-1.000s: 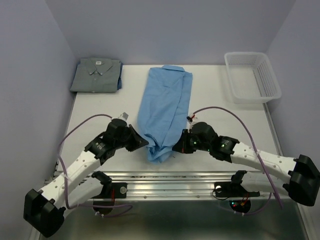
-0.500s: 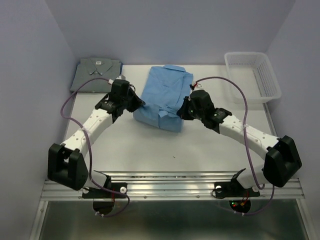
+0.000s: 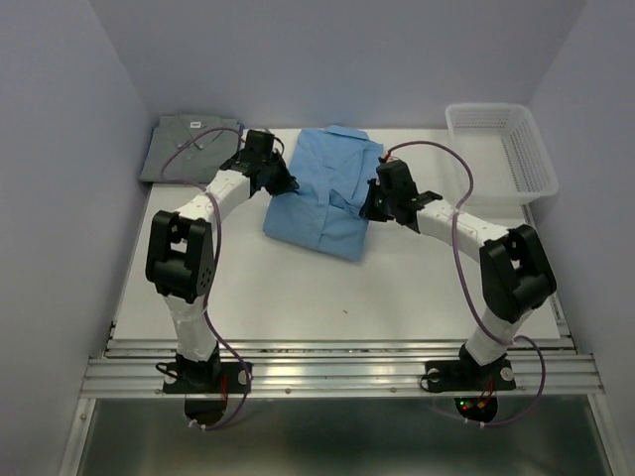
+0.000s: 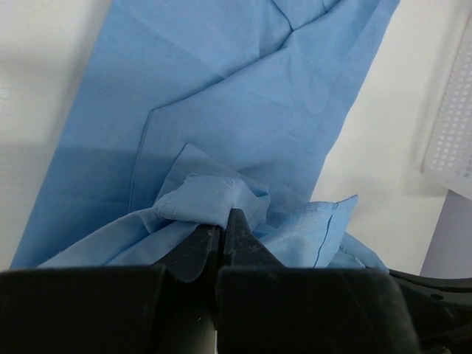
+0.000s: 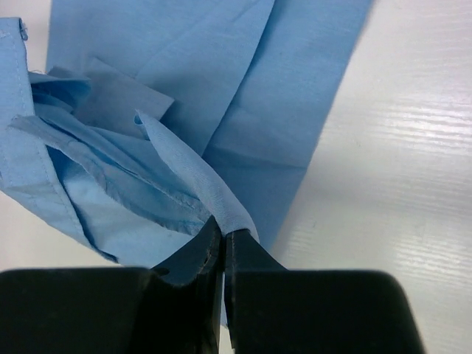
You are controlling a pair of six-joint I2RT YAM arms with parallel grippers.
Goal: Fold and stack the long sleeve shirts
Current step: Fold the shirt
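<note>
The sky-blue shirt (image 3: pixel 322 193) lies doubled over in the middle of the table, its near half carried back over its far half. My left gripper (image 3: pixel 282 183) is shut on its left hem corner, seen bunched at the jaws in the left wrist view (image 4: pixel 214 203). My right gripper (image 3: pixel 369 205) is shut on the right hem corner, a strip of cloth between the jaws in the right wrist view (image 5: pixel 221 210). The grey shirt (image 3: pixel 189 149) lies folded at the far left corner, white neck label up.
A white mesh basket (image 3: pixel 499 151) stands at the far right of the table (image 3: pixel 397 288). Purple walls close in the back and both sides. Both arms stretch far out over the table.
Both grippers have carried the blue shirt's near hem from the table's front edge to over its far half, folding it in two. The grey shirt and basket have not moved.
</note>
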